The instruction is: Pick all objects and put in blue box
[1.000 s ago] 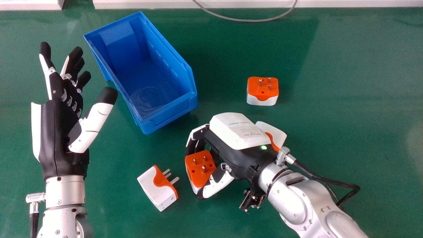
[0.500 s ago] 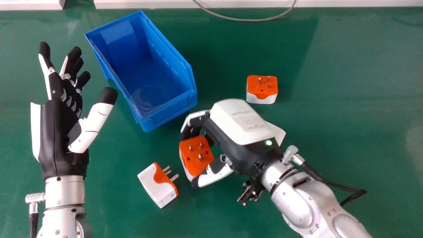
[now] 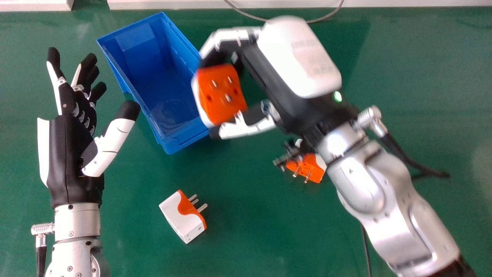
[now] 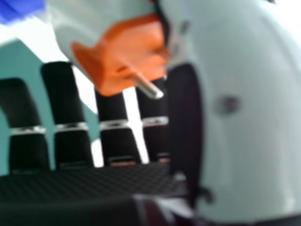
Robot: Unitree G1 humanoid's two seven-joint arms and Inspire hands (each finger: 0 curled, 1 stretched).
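Blue box (image 3: 186,137) on a green table. My right hand (image 3: 300,61) has its fingers and thumb clamped on an orange-and-white three-pin plug adapter (image 3: 221,94), which overlaps the box's right rim in the head view. My left hand (image 3: 73,154) is left of the box, fingers apart. I judge the task early: one adapter lifted, none visibly delivered. At least two remain: a second plug adapter (image 3: 184,217) nearer me than the box, and a third (image 3: 314,175) to its right and farther from me, partly hidden by my right wrist.
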